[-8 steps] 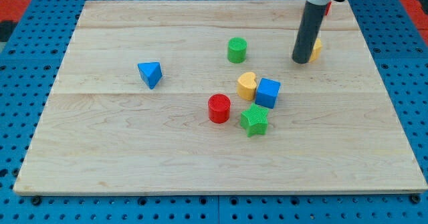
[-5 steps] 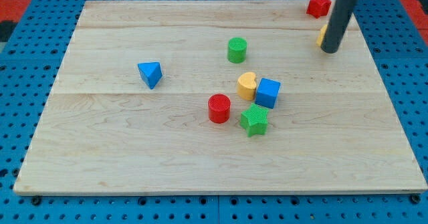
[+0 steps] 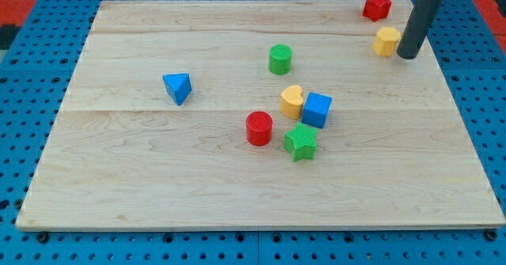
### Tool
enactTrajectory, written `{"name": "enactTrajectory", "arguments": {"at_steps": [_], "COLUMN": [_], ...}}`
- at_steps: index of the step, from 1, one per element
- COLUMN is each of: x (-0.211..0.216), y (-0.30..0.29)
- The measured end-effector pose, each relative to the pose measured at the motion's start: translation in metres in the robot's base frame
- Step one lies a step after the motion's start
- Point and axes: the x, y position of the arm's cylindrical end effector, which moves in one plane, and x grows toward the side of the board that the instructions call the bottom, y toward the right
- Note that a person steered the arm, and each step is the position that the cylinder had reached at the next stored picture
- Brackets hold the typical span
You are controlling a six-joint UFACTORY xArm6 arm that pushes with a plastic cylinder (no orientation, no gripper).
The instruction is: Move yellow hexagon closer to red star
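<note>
The yellow hexagon [image 3: 387, 40] lies near the board's top right corner. The red star [image 3: 377, 5] sits just above it, a short gap away, at the board's top edge. My tip [image 3: 409, 55] is down on the board just to the right of the yellow hexagon, slightly below its centre, close to it but with a narrow gap showing. The dark rod rises from there out of the view's top.
A green cylinder [image 3: 280, 59] stands at upper centre. A blue triangle [image 3: 178, 87] lies at the left. A cluster sits mid-board: yellow heart [image 3: 292, 101], blue cube [image 3: 316, 109], red cylinder [image 3: 258, 128], green star [image 3: 300, 141]. The board's right edge [image 3: 451, 83] is near my tip.
My tip swept from the hexagon's left, across its front, to its right side. The yellow hexagon shifted up and to the right, nearer the red star.
</note>
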Motion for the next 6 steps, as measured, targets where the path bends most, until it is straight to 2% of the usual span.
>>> {"name": "enactTrajectory", "arguments": {"at_steps": [6], "x": [-0.007], "y": [-0.037]}}
